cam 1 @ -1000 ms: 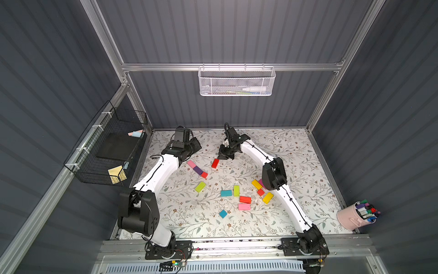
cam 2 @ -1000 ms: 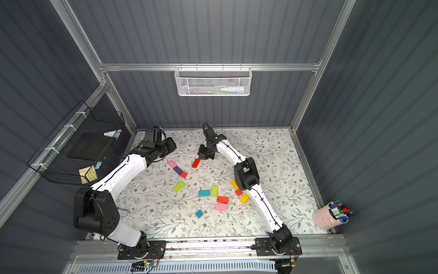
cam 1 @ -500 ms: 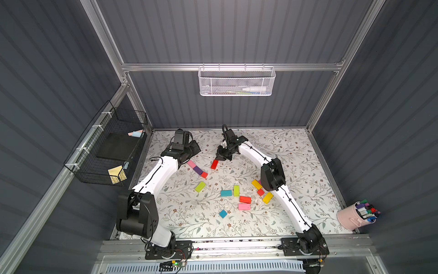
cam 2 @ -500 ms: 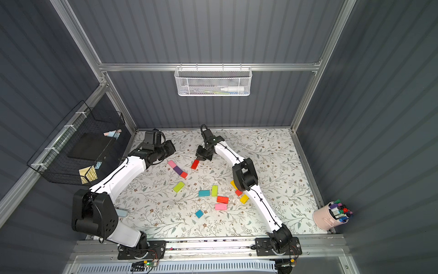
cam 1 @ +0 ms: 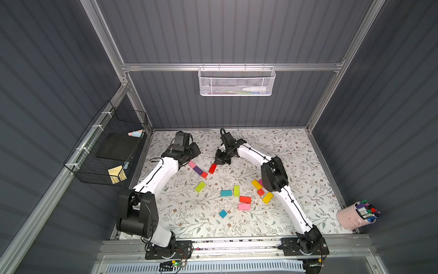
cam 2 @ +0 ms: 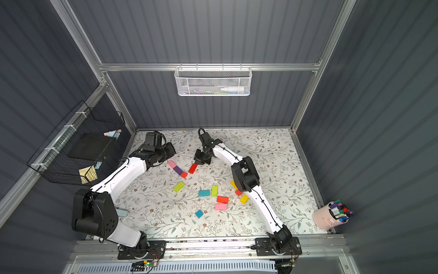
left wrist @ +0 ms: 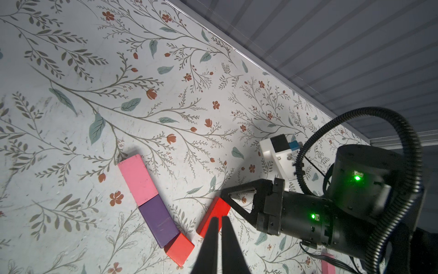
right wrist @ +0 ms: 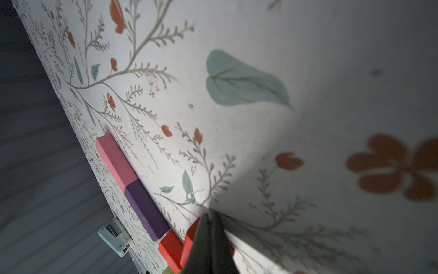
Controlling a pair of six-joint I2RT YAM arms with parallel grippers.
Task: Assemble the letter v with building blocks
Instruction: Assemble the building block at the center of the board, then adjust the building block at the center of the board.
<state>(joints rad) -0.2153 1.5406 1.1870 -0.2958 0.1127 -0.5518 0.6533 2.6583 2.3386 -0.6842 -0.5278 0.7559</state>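
Observation:
A pink block (cam 1: 192, 164), a purple block (cam 1: 198, 170) and a small red block (cam 1: 204, 175) lie end to end in a slanted row. A long red block (cam 1: 212, 168) lies beside the row's lower end, slanting the other way. My right gripper (cam 1: 217, 161) is shut with nothing in it, and its tips (left wrist: 222, 193) rest at that block's far end (right wrist: 189, 233). My left gripper (left wrist: 218, 219) is also shut and empty, hovering over the row's pink end. Several loose building blocks in lime (cam 1: 200, 186), teal (cam 1: 226, 193), red (cam 1: 245, 199), pink (cam 1: 244, 207) and yellow (cam 1: 268, 197) lie nearer the front.
A pink cup of markers (cam 1: 353, 217) stands at the front right corner. A black wire basket (cam 1: 106, 147) hangs on the left wall and a white mesh basket (cam 1: 237, 80) on the back wall. A pale blue case (cam 2: 122, 213) lies by the left arm's base.
My right gripper has shifted a little left and toward the front, and the long red block has slid slightly with it. The left gripper has drifted slightly frontward.

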